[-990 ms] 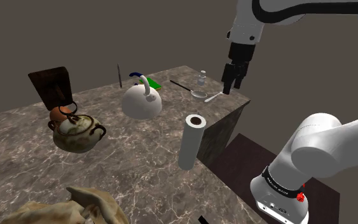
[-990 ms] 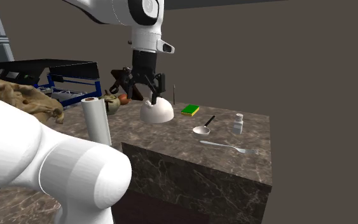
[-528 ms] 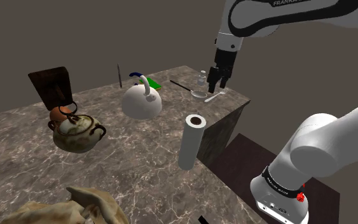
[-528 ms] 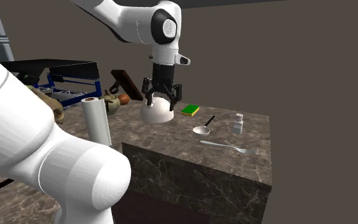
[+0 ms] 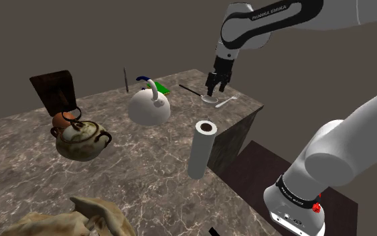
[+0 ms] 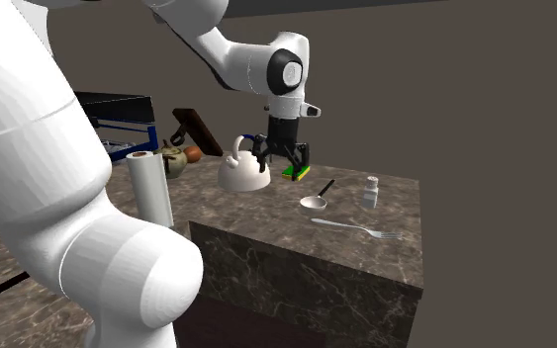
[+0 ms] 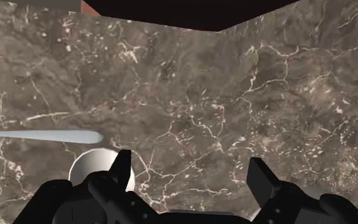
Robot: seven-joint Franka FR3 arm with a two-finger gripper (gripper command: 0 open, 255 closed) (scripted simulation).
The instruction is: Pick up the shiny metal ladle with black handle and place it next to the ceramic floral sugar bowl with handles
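Gripper's moved again since half a second ago: the all-black two-finger gripper (image 5: 215, 87) has slid further over the dark veined marble counter (image 5: 146, 157) and now hangs just above the far corner. In the second exterior view it went from in front of the white domed kettle (image 6: 241, 174) to right in front of the green-and-yellow sponge (image 6: 297, 172).

Fingers are spread wide with nothing in them. From the wrist view there's only bare marble between the two black fingertips (image 7: 121, 167).

The shiny little metal ladle with the thin black handle (image 6: 316, 198) lies flat on the counter, near the gripper but not touching it. Its round bowl peeks out just beside one finger in the wrist view. A silver fork (image 6: 357, 229) lies close to it and a small white shaker (image 6: 370, 191) stands nearby.

The brownish ceramic sugar bowl with two dark handles (image 5: 81, 139) sits well apart, toward the shoulder view's left, next to a small copper-coloured pot (image 5: 63, 119). A white paper towel roll (image 5: 200, 149) stands upright between the two ends.
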